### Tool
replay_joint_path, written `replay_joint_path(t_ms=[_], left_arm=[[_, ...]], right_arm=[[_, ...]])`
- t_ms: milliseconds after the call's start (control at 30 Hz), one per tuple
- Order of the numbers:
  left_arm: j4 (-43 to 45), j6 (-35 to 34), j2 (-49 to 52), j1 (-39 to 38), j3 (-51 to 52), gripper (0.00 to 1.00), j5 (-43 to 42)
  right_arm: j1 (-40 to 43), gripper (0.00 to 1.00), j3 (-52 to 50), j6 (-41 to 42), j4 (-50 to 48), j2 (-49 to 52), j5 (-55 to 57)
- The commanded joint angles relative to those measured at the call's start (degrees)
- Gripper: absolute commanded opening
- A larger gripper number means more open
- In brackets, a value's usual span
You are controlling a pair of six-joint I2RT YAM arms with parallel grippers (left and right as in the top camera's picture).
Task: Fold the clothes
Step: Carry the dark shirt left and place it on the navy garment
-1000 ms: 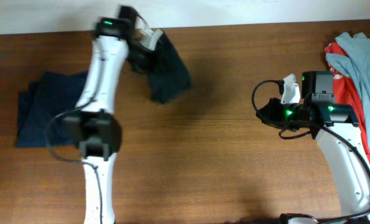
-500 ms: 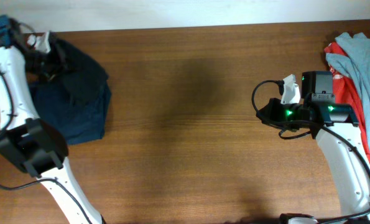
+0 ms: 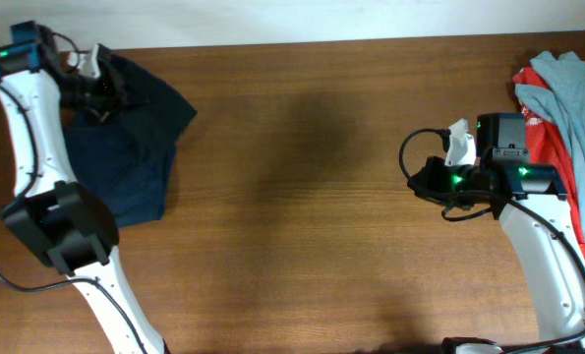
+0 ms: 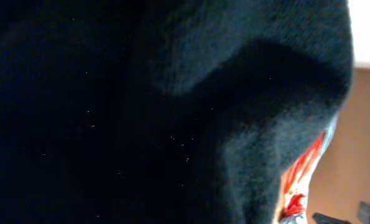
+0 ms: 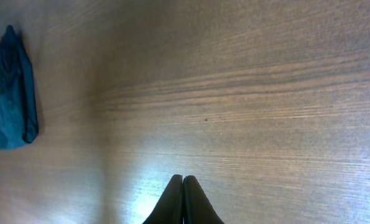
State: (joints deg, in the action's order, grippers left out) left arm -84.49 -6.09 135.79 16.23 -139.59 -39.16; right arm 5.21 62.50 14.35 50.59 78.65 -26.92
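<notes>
My left gripper (image 3: 103, 88) is at the table's back left corner, shut on a dark, near-black garment (image 3: 149, 103) that drapes from it to the right. That fabric (image 4: 141, 112) fills the left wrist view and hides the jaws. Under it lies a folded dark navy garment (image 3: 120, 177), which also shows far off in the right wrist view (image 5: 10, 93). My right gripper (image 3: 413, 182) hangs over bare wood at the right, shut and empty, its fingertips (image 5: 183, 182) pressed together.
A loose pile of red (image 3: 553, 128) and pale grey-blue clothes (image 3: 572, 88) lies at the table's right edge, behind my right arm. A sliver of it shows in the left wrist view (image 4: 300, 177). The wooden table (image 3: 302, 197) spans the middle.
My left arm has swung from the table's back middle to the far left corner, carrying the dark garment over the folded navy one. The right arm has not moved.
</notes>
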Motion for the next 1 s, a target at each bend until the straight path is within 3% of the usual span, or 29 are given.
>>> replay_joint_path(t_ms=[0, 233, 567, 733, 967], left_arm=[[-1.07, -1.18, 0.04, 0.48, 0.07, 0.01, 9.07], [2.21, -3.34, 0.17, 5.62, 1.44, 0.01, 14.16], [18.1, -6.54, 0.17, 12.28, 24.44, 0.01, 7.63], [22.1, 0.15, 0.17, 15.34, 31.76, 0.01, 4.42], [22.82, 4.11, -1.77, 19.63, 31.32, 0.08, 4.35]], right_arm=[[0.11, 0.05, 0.26, -0.35, 0.15, 0.13, 0.85], [0.11, 0.04, 0.26, -0.35, -0.02, 0.13, 0.85], [0.11, 0.04, 0.26, -0.33, 0.07, 0.13, 0.83], [0.11, 0.05, 0.26, -0.35, 0.04, 0.13, 0.83], [0.11, 0.05, 0.26, -0.35, 0.22, 0.13, 0.81]])
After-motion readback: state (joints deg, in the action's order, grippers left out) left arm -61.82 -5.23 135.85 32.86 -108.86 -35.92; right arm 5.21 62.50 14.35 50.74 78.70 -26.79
